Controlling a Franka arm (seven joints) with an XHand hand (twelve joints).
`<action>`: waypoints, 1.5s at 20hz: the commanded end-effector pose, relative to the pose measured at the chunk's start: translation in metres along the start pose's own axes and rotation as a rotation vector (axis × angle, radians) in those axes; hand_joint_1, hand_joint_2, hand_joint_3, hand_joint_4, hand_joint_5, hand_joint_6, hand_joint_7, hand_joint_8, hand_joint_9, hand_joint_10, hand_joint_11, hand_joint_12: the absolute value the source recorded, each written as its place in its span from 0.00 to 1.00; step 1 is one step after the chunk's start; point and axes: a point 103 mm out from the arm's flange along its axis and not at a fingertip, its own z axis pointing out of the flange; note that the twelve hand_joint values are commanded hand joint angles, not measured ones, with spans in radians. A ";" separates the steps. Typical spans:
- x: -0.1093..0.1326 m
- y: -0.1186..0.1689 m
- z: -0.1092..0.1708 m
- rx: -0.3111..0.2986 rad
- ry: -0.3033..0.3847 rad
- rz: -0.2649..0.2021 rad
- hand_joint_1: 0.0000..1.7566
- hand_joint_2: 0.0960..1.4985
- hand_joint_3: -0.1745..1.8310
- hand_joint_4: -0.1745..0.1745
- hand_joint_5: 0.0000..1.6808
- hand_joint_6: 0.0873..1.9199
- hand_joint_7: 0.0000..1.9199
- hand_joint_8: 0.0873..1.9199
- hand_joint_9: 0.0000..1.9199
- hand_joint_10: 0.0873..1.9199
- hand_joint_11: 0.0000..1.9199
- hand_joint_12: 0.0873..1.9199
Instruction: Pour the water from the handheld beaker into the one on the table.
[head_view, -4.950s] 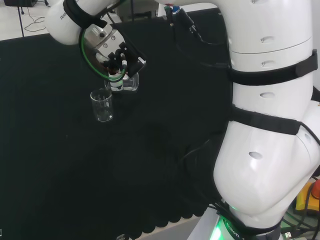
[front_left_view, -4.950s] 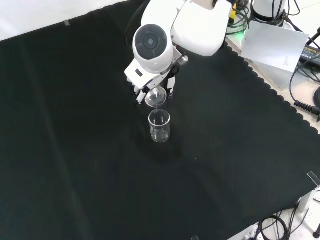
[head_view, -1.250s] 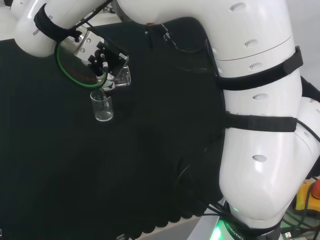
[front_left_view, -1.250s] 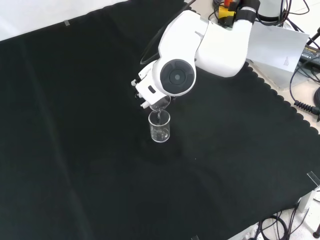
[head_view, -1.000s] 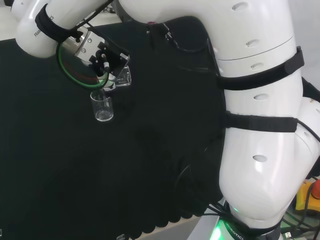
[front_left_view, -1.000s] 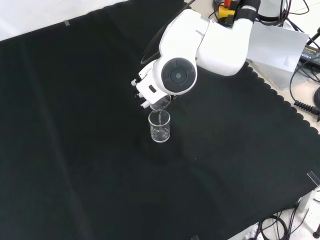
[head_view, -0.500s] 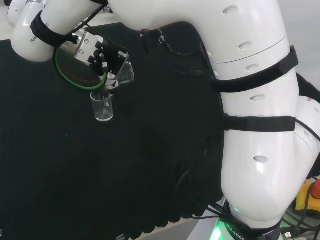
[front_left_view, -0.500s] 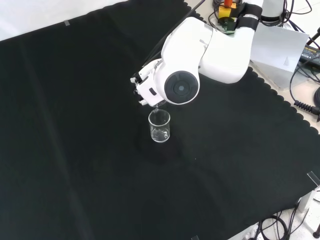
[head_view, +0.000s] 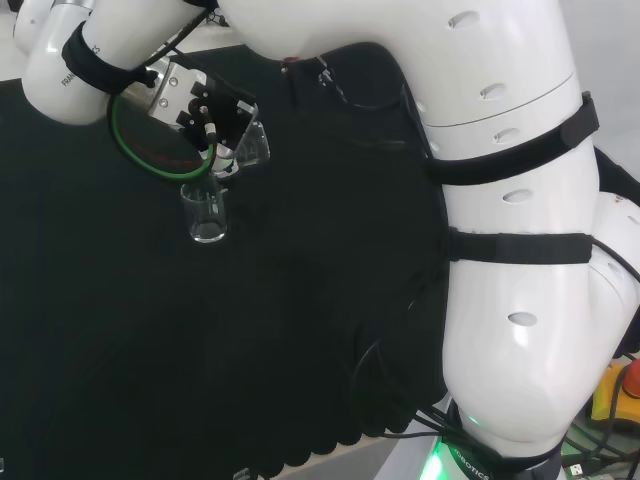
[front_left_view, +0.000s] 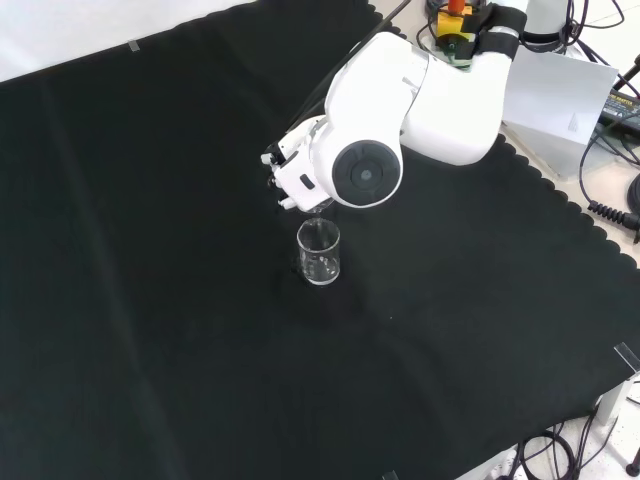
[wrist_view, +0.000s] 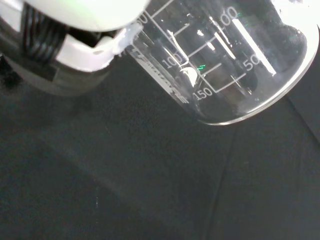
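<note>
Above the black-clothed desk (front_left_view: 150, 300), head view: hand (head_view: 205, 115) curled around a clear graduated beaker (head_view: 250, 147), tipped steeply, its lip just over the upright receiving beaker (head_view: 204, 213) standing on the cloth; front view, a white arm link (front_left_view: 365, 172) stands before the hand.

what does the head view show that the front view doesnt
Head view alone: the hand curled round the tilted handheld beaker, with its mouth angled down toward the beaker on the cloth. Front view alone: the arm's white link with a round grey cap standing before the hand, and the bench's scalloped cloth edge with cables beyond. Both: the upright table beaker on the black cloth, just below the hand.
</note>
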 end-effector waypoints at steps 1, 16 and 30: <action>0.000 -0.002 -0.001 0.006 0.005 0.001 0.64 0.44 0.37 1.00 0.75 0.31 0.85 0.00 0.81 0.00 0.64 0.40; 0.004 -0.003 -0.010 0.005 0.000 -0.012 0.64 0.44 0.37 1.00 0.75 0.32 0.85 0.00 0.81 0.00 0.64 0.40; 0.008 -0.005 -0.015 0.004 -0.005 -0.024 0.64 0.44 0.37 1.00 0.75 0.32 0.85 0.00 0.81 0.00 0.64 0.39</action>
